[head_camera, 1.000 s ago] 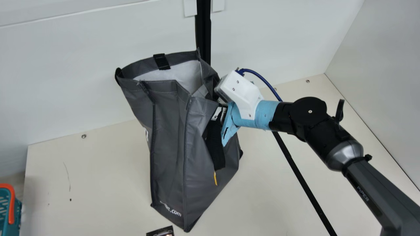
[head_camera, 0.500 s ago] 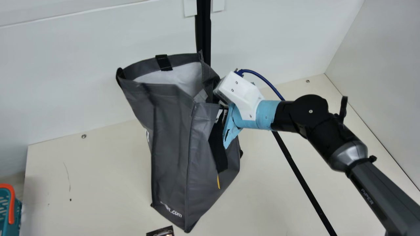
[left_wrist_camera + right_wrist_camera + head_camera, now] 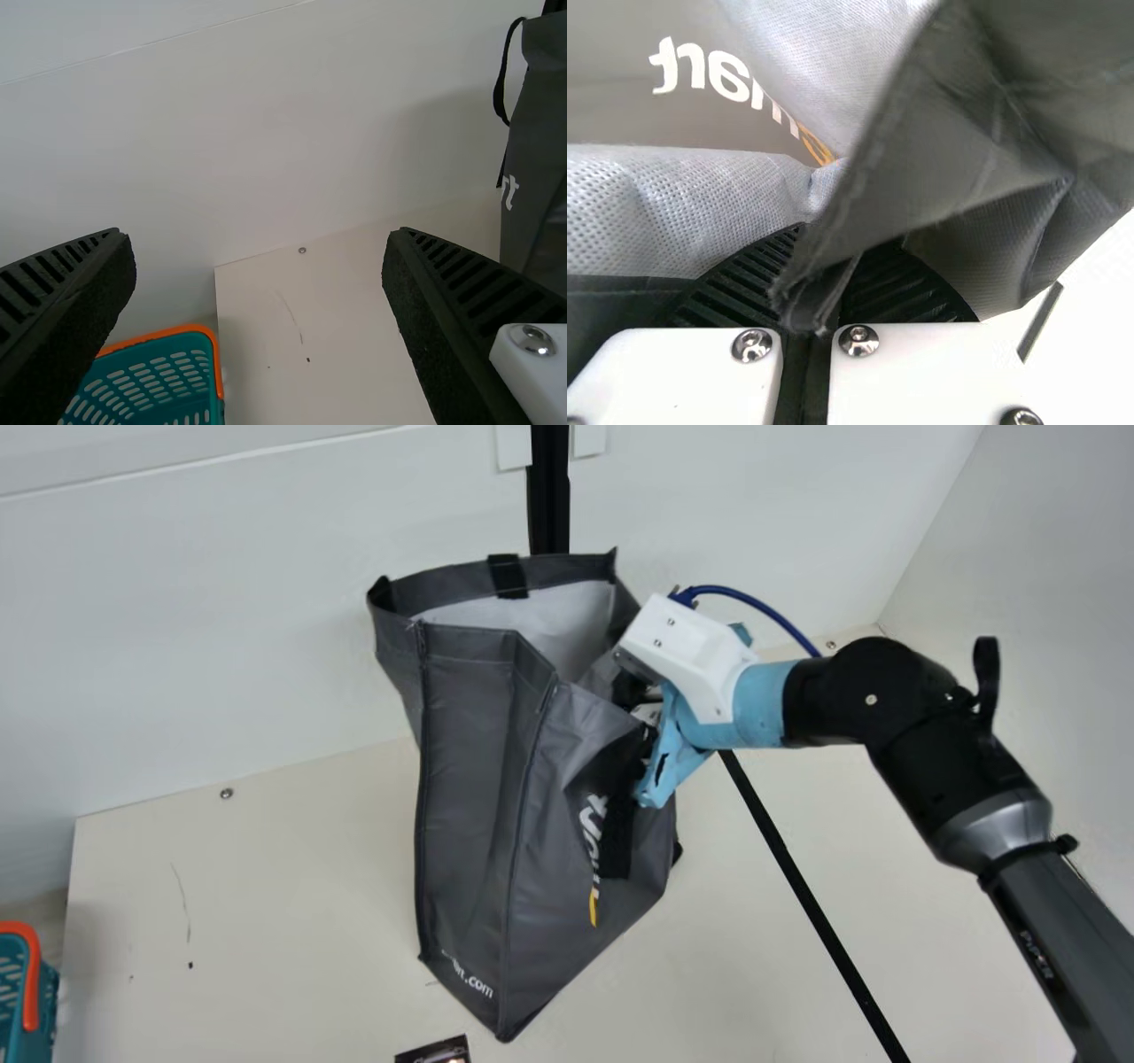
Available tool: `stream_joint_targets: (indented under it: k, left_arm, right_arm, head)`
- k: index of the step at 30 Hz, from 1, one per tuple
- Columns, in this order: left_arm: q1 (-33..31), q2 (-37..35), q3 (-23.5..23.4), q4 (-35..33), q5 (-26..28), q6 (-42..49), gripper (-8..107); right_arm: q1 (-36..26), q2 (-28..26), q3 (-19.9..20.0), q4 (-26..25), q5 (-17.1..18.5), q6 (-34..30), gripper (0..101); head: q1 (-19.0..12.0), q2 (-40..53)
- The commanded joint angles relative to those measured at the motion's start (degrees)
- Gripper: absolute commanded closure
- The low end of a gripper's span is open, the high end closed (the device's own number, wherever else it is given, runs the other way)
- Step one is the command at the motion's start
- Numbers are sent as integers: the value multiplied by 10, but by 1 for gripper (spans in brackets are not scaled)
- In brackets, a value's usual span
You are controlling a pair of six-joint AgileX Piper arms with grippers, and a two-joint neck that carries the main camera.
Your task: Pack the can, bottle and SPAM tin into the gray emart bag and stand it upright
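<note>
As the right hand [image 3: 649, 713] clamps a stitched fold [image 3: 850, 235] at its mouth, the gray emart bag [image 3: 469, 779] stands creased and open on the cream surface [image 3: 266, 921], its pale lining [image 3: 647, 212] dimpled, white lettering [image 3: 594, 833] curving across one side. Ribbed fingers [image 3: 469, 301] wide apart, the left hand [image 3: 259, 235] is released; a teal basket [image 3: 177, 345] has oval slots.

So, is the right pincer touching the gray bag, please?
Touching: the right wrist view shows a fold of the gray bag caught between the fingers of the right pincer.
</note>
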Motion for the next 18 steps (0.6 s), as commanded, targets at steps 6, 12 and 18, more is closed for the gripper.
stream_joint_targets:
  k: [6,12,18]
  left_arm:
    - [0,0,0,0,0,0,9]
    - [0,0,0,0,0,0,9]
    - [0,0,0,0,0,0,9]
  right_arm:
    - [-23,-12,-34,-52,33,36,101]
    - [-56,-19,-56,-65,58,41,101]
    - [-93,-21,-78,-69,84,33,101]
  head:
    - [-13,0]
    - [-13,0]
    - [-13,0]
